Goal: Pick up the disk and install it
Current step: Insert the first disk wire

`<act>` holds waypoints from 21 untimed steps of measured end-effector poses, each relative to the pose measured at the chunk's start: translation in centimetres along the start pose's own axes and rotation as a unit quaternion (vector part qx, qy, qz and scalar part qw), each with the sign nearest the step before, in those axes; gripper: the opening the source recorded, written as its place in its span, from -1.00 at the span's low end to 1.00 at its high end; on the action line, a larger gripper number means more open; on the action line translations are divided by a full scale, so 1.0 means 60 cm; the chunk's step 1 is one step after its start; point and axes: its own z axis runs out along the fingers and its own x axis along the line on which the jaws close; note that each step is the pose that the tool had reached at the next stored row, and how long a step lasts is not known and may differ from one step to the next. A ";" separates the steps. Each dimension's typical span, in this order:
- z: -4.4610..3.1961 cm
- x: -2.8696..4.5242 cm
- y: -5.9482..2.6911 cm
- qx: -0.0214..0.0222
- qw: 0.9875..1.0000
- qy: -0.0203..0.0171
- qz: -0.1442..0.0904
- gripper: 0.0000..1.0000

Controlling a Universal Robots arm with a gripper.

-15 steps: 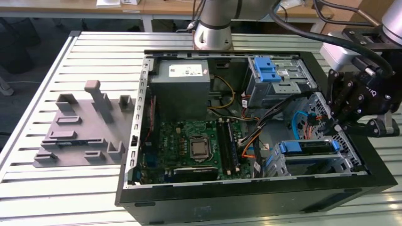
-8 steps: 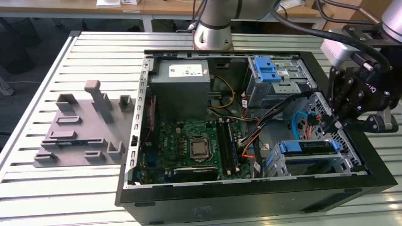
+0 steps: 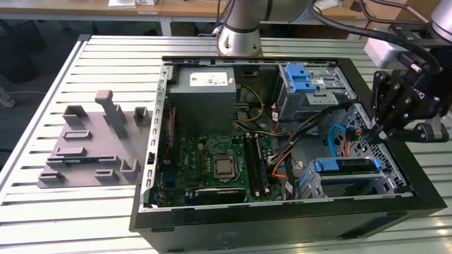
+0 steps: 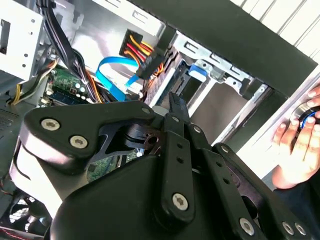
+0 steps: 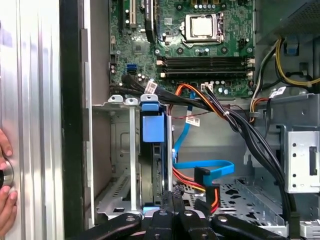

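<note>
Disk (image 3: 344,165) and claw are what matter here. In the exterior view the disk sits in the lower right of the frame, slotted into the drive cage (image 3: 385,182) of the open computer case (image 3: 282,225), its blue carrier showing along the upper edge. Its long axis runs roughly across the frame, from the motherboard (image 3: 211,159) side toward the case wall. The gripper (image 3: 376,135) hangs at the right of the frame, and the disk lies below it and toward the exterior view's left, near but apart.

In the first wrist view we see the disk (image 5: 152,125) edge-on in the cage, with the gripper (image 5: 175,196) just beside its near end. The fingers look pressed together with nothing between them, and the second wrist view (image 4: 176,102) agrees. With only one arm on the rig, no other arm is nearer.

Most of the disk's flat faces are hidden by the cage walls, and we cannot tell whether it is fully seated. Cables (image 5: 200,167) cross just beside it. A person's hand (image 4: 300,142) is cut off at the frame edge.
</note>
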 end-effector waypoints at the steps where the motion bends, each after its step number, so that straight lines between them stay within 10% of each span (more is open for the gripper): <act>1: 0.000 -0.002 -0.002 0.000 1.000 0.000 0.000 -0.79; 17: 0.002 -0.015 -0.010 -0.002 0.998 0.000 0.062 -0.79; 21: 0.002 -0.020 -0.009 -0.001 0.997 0.018 0.069 -0.79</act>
